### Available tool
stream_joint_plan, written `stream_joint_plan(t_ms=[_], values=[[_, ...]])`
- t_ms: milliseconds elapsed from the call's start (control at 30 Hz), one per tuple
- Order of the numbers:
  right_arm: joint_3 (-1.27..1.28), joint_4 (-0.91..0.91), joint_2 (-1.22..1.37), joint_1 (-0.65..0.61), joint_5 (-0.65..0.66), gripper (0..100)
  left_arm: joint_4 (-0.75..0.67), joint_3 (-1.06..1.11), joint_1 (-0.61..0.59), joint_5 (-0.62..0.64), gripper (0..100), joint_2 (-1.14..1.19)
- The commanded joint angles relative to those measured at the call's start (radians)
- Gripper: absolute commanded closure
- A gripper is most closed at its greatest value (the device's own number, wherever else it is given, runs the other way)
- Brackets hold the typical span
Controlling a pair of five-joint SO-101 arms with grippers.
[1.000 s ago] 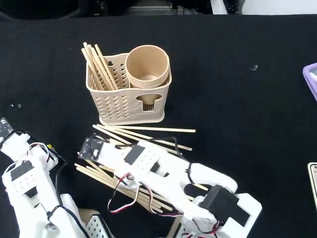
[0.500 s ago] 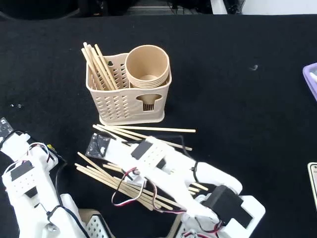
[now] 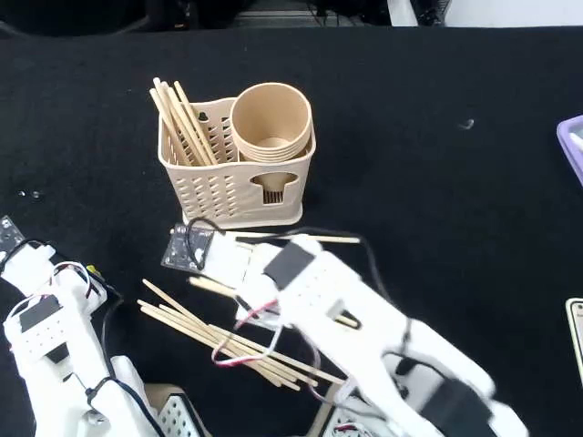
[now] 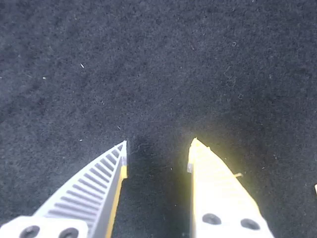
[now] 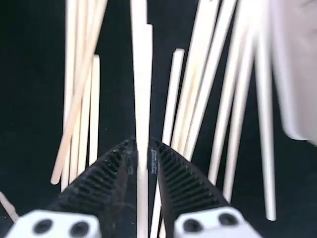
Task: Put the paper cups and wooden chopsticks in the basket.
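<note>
A beige slotted basket (image 3: 235,187) stands upright on the black table. It holds stacked paper cups (image 3: 271,123) on one side and a bundle of wooden chopsticks (image 3: 182,118) on the other. Several loose chopsticks (image 3: 228,341) lie in front of the basket. My right gripper (image 5: 142,146) is shut on two chopsticks lying together, with more sticks fanned out below it. In the high view this gripper (image 3: 202,258) hangs just in front of the basket. My left gripper (image 4: 158,148) is open over bare black cloth; its arm (image 3: 46,319) sits at the near left.
A purple container (image 3: 572,146) pokes in at the right edge, and a pale object (image 3: 577,332) lies lower on that edge. One long chopstick (image 3: 301,238) lies crosswise right by the basket's base.
The right arm has risen and swung toward the basket, uncovering more of the loose chopstick pile. The left arm has stayed put.
</note>
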Motion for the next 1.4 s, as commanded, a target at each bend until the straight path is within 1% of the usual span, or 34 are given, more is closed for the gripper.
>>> stream_joint_plan(t_ms=[0,133,267,333,433,633,767,900,1000,1067,1200,1267,1367], values=[[-0.056,0.038,-0.151,0.017,-0.012,98.8,-0.02,-0.025,0.008,-0.002,79,-0.014],[-0.122,0.048,-0.268,0.018,-0.032,98.8,-0.02,-0.024,0.008,-0.002,79,-0.014],[-0.305,0.032,-0.346,0.018,-0.106,98.8,-0.02,-0.024,0.008,-0.002,79,-0.014],[-0.395,-0.015,-0.355,0.018,-0.123,98.8,-0.02,-0.024,0.008,-0.002,79,-0.014],[-0.483,-0.152,-0.338,0.018,-0.167,98.8,-0.02,-0.024,0.008,-0.002,79,-0.014],[-0.506,-0.535,-0.271,0.018,-0.276,98.8,-0.02,-0.022,0.01,-0.002,79,-0.014],[-0.509,-0.678,-0.243,0.018,-0.353,98.8,-0.021,-0.022,0.01,-0.002,79,-0.014],[-0.501,-0.875,-0.196,0.018,-0.362,98.7,-0.021,-0.022,0.01,-0.002,79,-0.014],[-0.503,-0.982,-0.117,0.02,-0.362,98.7,-0.021,-0.022,0.01,-0.002,79,-0.014],[-0.506,-1.023,-0.056,0.026,-0.362,98.7,-0.021,-0.022,0.01,-0.002,79,-0.014],[-0.509,-1.089,0.045,0.101,-0.364,98.7,-0.021,-0.022,0.01,-0.002,79,-0.014],[-0.504,-1.099,0.081,0.144,-0.368,98.7,-0.021,-0.022,0.01,-0.002,79,-0.014],[-0.487,-1.06,0.11,0.16,-0.37,98.7,-0.021,-0.022,0.012,-0.002,79,-0.014]])
